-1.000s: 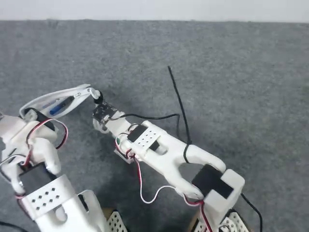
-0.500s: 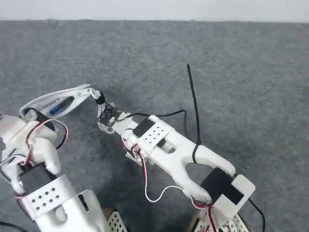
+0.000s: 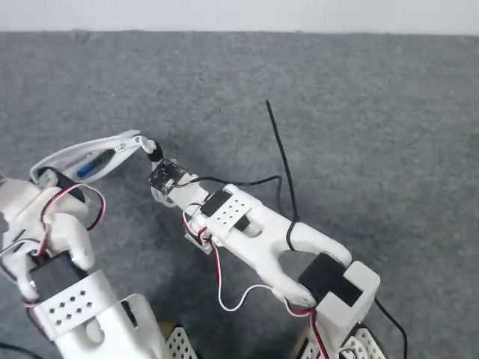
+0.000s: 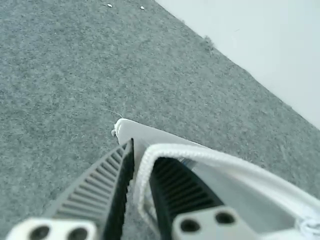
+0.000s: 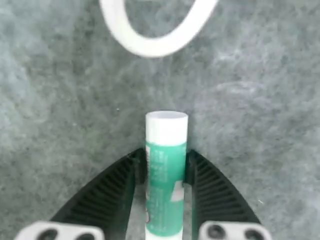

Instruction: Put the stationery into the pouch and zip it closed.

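On the grey tabletop (image 3: 359, 112), toward its left side, the left fingers (image 4: 100, 185) pinch the rim of the open white pouch (image 3: 75, 155), a blue pen (image 3: 91, 165) inside; just beside its mouth, the right fingers (image 5: 115, 190) are open around a green-and-white glue stick (image 5: 166, 142)

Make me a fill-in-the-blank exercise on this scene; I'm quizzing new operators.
The right claw is open around a ____-and-white glue stick.
The left claw pinches the rim of the pouch, whose mouth is ____.
Inside the pouch lies a ____ pen.
Missing words: green; open; blue.
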